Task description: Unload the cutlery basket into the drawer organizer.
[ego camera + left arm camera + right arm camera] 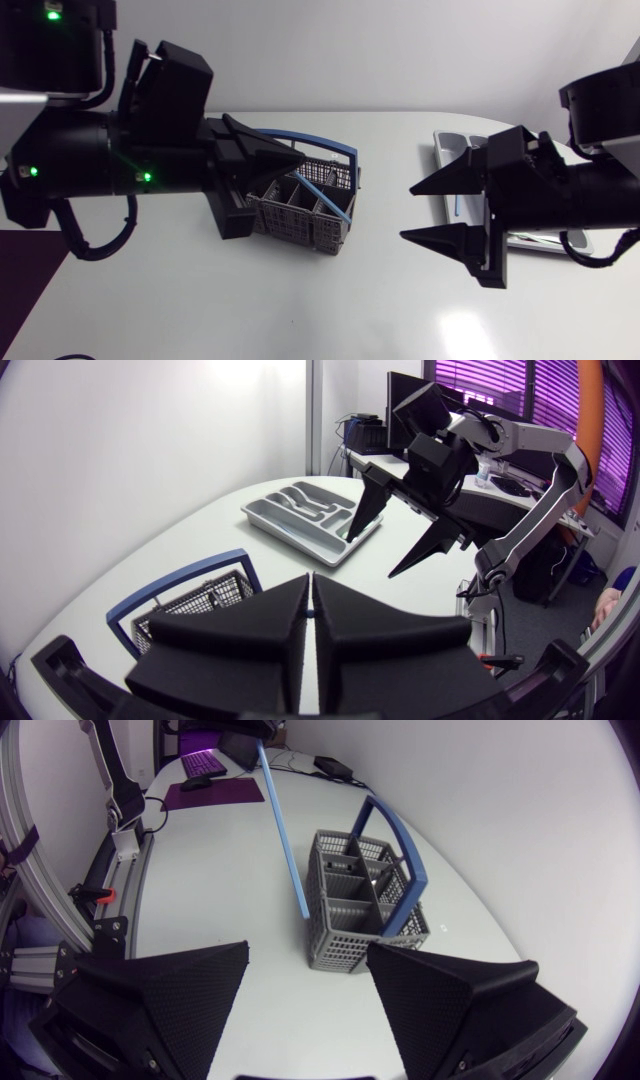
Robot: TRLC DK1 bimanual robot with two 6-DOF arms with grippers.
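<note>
The grey cutlery basket (300, 212) with its blue handle (320, 140) stands mid-table, also seen ahead of the right gripper (355, 905). My left gripper (298, 163) hovers over it, shut on a long light-blue utensil (283, 840) that slants down clear of the basket. In the left wrist view its fingers (280, 625) are pressed together. The grey drawer organizer (452, 142) lies at the right (305, 515). My right gripper (438, 211) hangs open and empty between basket and organizer, fingers wide apart (305, 1000).
A thin blue piece (456, 205) lies in the organizer, partly hidden by my right arm. White tabletop (330, 300) stretches in front of the basket. The right arm (430, 470) stands over the organizer's middle.
</note>
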